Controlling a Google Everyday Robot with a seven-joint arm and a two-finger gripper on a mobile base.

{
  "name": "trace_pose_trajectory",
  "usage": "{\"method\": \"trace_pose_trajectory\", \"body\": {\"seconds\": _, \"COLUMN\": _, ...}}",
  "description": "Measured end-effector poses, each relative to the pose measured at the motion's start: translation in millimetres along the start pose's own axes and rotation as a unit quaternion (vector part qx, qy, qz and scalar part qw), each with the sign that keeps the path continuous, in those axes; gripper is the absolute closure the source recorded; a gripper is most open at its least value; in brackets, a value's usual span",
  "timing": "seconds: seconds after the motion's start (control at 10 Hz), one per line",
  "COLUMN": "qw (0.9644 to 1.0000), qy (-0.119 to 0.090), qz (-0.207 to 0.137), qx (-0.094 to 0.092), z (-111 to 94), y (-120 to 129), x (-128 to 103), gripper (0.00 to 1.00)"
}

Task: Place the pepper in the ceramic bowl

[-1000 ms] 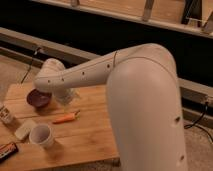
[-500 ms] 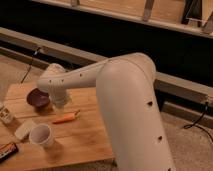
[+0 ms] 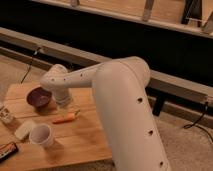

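One pepper [image 3: 66,118] lies flat on the wooden table [image 3: 85,145], not yet picked up, a short way in front of the ceramic bowl [image 3: 38,97] and apart from it, with the white cup [image 3: 41,135] nearer the camera on its left. The gripper [image 3: 63,101] hangs under the arm's wrist just beside the bowl and above the pepper's far side. Whether it is wide or closed cannot be told, as the wrist housing hides it, and nothing is seen held in it. Judged step: the approach to the grasp, with pick-up, carry and release all outstanding. The pepper's long axis runs nearly across the view, tilted slightly. Its green stem end points to the picture's right and a little away, and its tapered orange tip points left, toward the cup side. The next move likely calls for a descent over the pepper's middle with the jaw line set across that axis, then a short lift and carry to the bowl.
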Motion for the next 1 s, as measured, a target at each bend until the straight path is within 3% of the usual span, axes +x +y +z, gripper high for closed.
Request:
{"method": "trace_pose_trajectory", "body": {"seconds": 0.3, "qw": 0.9995, "qy": 0.021, "qz": -0.02, "qx": -0.01, "z": 18, "y": 7, "x": -1, "gripper": 0.35}}
{"method": "trace_pose_trajectory", "body": {"seconds": 1.0, "qw": 0.998, "qy": 0.05, "qz": -0.025, "qx": -0.027, "z": 51, "y": 13, "x": -3, "gripper": 0.35}}
